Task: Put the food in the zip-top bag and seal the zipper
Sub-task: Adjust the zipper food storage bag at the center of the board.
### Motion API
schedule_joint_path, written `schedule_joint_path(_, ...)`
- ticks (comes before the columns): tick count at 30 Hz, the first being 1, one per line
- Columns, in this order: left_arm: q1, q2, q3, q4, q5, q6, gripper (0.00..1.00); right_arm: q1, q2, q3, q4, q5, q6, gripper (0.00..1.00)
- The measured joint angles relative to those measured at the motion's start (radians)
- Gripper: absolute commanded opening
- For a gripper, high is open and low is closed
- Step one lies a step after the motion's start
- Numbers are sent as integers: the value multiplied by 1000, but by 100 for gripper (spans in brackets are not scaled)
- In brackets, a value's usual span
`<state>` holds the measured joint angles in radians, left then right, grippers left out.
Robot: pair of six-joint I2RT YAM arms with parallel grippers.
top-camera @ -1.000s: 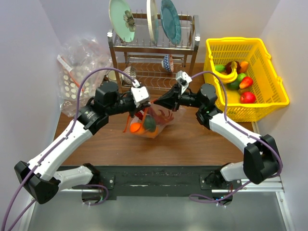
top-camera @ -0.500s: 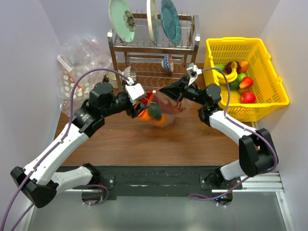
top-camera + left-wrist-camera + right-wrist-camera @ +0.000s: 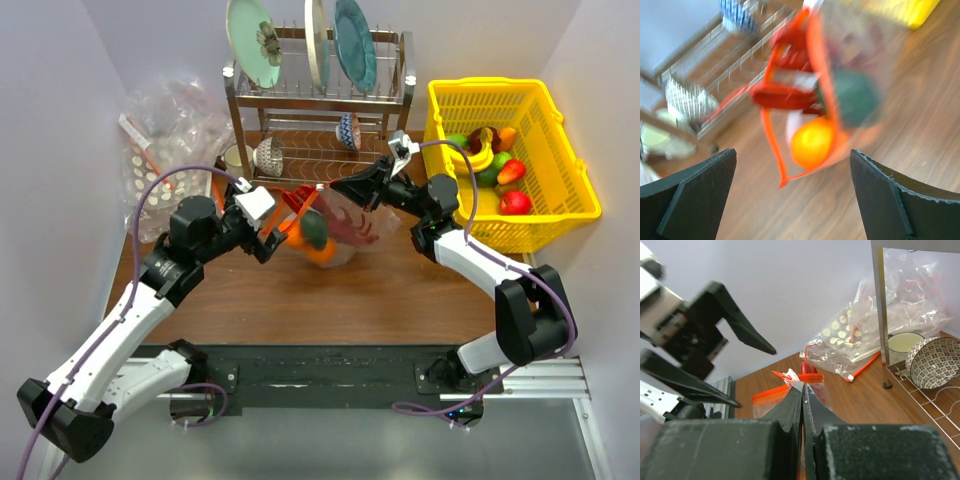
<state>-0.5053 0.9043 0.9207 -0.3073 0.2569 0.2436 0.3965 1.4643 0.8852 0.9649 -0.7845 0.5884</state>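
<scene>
1. The zip-top bag [image 3: 338, 208] is a thin, clear, crinkled pouch hanging mid-table in front of the dish rack [image 3: 320, 97]. The zipper [image 3: 782, 391] is an orange-red strip along its top edge.
2. Through the plastic show the glossy red lobster [image 3: 352, 231], the smooth round orange [image 3: 322, 251] low in the pouch, and the dark green fruit [image 3: 312, 228] just above it. The left wrist view is blurred but shows the same three pieces bunched together.
3. Whether the pouch's bottom touches the brown wooden table [image 3: 380, 290] cannot be told.
4. Bare wood lies open on the near side of the pouch. The wire rack stands close behind it, the yellow slotted basket [image 3: 490, 83] to the right, and a heap of dotted clear bags [image 3: 165, 120] in the left corner.
5. The right gripper [image 3: 803, 396] has its jaws pressed tight together, pinching the top edge of the pouch at the strip.
6. The left gripper [image 3: 271, 236] stands spread wide just left of the pouch, holding nothing, with the pouch in front of its gap.
</scene>
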Motion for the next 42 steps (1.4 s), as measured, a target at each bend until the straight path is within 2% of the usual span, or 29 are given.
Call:
schedule_joint_path(5, 67, -10, -107, 36, 24, 3, 100, 0, 0, 0, 10, -6, 19, 0)
schedule_joint_path(12, 77, -12, -163, 119, 60, 11, 98, -2, 0, 0, 26, -19, 34, 0)
schedule_joint_path(21, 102, 34, -240, 257, 121, 34, 85, -6, -17, 7, 23, -35, 32, 0)
schedule_joint_path(24, 108, 31, -278, 300, 161, 50, 68, -7, -19, 15, 23, -48, 32, 0)
schedule_joint_path(25, 110, 30, -285, 307, 174, 56, 54, -7, -20, 17, 23, -51, 32, 0)
schedule_joint_path(27, 111, 25, -290, 321, 206, 68, 39, -8, -20, 18, 23, -57, 33, 0)
schedule_joint_path(28, 112, 23, -290, 330, 223, 80, 21, -9, -20, 18, 23, -61, 34, 0)
schedule_joint_path(30, 113, 24, -290, 345, 270, 97, 0, -11, -20, 18, 24, -66, 38, 0)
schedule_joint_path(35, 112, 52, -264, 318, 354, 141, 0, -12, -20, 18, 27, -71, 47, 0)
schedule_joint_path(42, 113, 67, -167, 204, 356, 146, 0, -23, -20, 18, 30, -70, 47, 0)
